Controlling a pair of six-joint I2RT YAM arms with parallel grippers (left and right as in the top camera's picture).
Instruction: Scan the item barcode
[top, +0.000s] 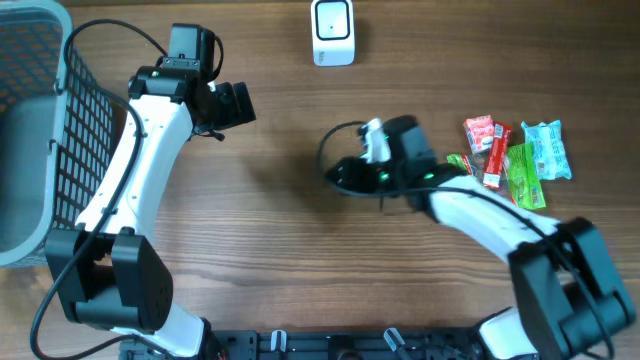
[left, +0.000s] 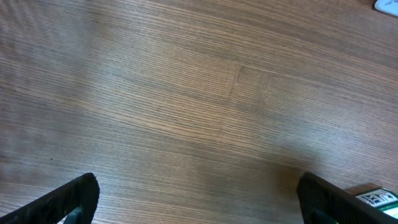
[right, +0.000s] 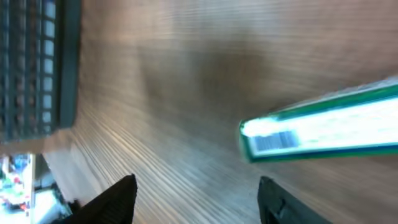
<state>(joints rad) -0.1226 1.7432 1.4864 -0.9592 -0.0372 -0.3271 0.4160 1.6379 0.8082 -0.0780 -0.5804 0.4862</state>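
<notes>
Jaws of the left gripper stand wide apart with only bare wooden table between them. From overhead, a grey wire basket sits at the far left edge of the table. The left gripper hovers just right of the basket, toward the back of the table. Further right, a small white scanner stands at the back edge, near the middle. In front of the scanner, near the table's centre, is the right gripper. Its jaws are also apart, and nothing sits between the two black fingertips. In the right wrist view, a white packet with green edges lies just beyond the right-hand finger, with a barcode at its near end. The view is blurred, so whether anything touches the packet cannot be told. At the far right lies a pile of snack packets, red, green and pale blue
</notes>
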